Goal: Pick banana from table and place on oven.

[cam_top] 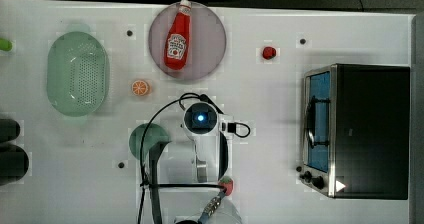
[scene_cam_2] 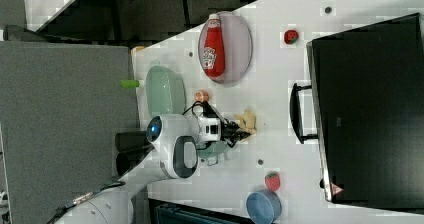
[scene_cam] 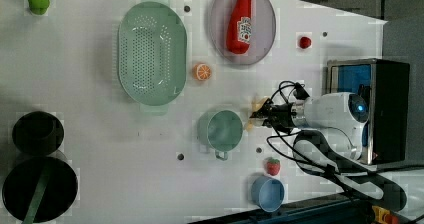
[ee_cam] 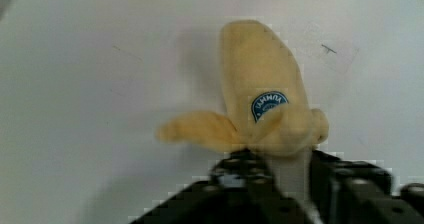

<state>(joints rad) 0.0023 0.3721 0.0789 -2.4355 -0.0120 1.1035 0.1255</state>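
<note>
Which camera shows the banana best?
The wrist view: the banana sits large there, with its blue sticker and splayed peel clear, the gripper closed around its whitish end. The left view and the right view show a small yellow bit by the fingers. In the top view the arm covers it.

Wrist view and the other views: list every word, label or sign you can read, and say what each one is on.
Banana: round blue sticker with white lettering, too blurred to read.
Ketchup bottle: white and red label, print too small to read.
Oven: small white triangular mark at a corner of its black top, no legible text.
Nothing else carries writing.
</note>
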